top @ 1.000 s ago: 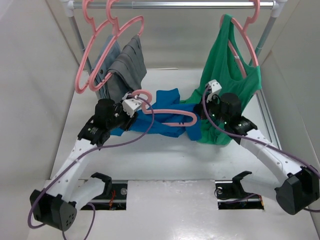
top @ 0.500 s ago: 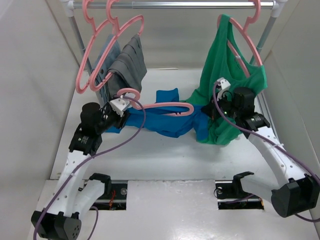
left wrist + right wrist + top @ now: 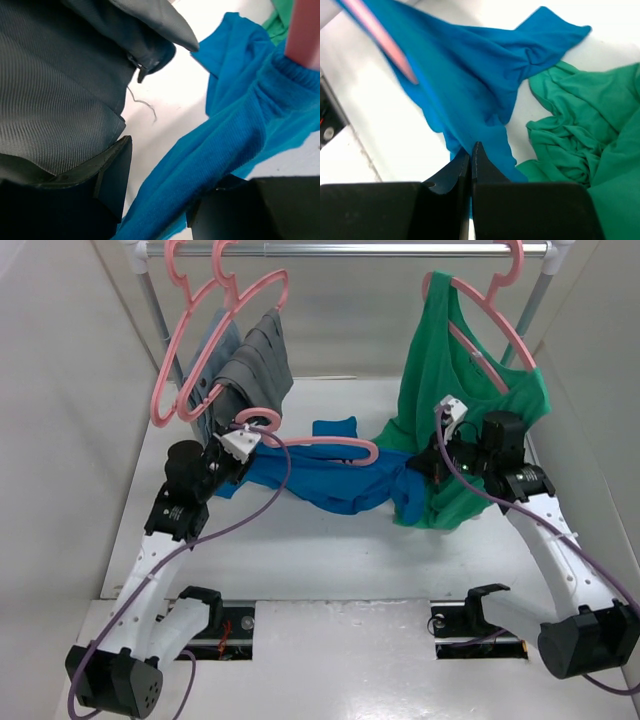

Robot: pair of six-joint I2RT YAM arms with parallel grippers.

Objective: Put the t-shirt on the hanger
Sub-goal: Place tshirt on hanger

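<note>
Cloth fills both my wrist views, but each tells a different part. My right gripper (image 3: 471,150) has its jaws pressed flat together with an edge of the t-shirt (image 3: 470,75) pinched at the tips. From there the blue fabric fans away over the white table (image 3: 395,115). The hanger (image 3: 380,39) crosses it as a blurred pink bar at the left, and the green tank top (image 3: 580,125) lies crumpled just to the right. My left gripper (image 3: 160,182) stands with its jaws partway apart and a twisted band of the blue shirt running between them. The band lies against the right finger, with a sliver of table showing beside the left one, and I cannot tell whether I am clamping the shirt or the hanger. That view alone shows a ribbed blue edge with pink plastic rising out of it, and the grey garments (image 3: 55,85) hanging close on the left with a loose thread (image 3: 142,105) dangling. Only the top camera gives the layout. The shirt is spread left to right across the middle of the table between my two grippers, and the hanger lies along its far edge with the hook at my left gripper. The green top hangs from the rail (image 3: 350,249) on the right, just behind my right gripper, and the grey garments hang from the rail at the far left.
</note>
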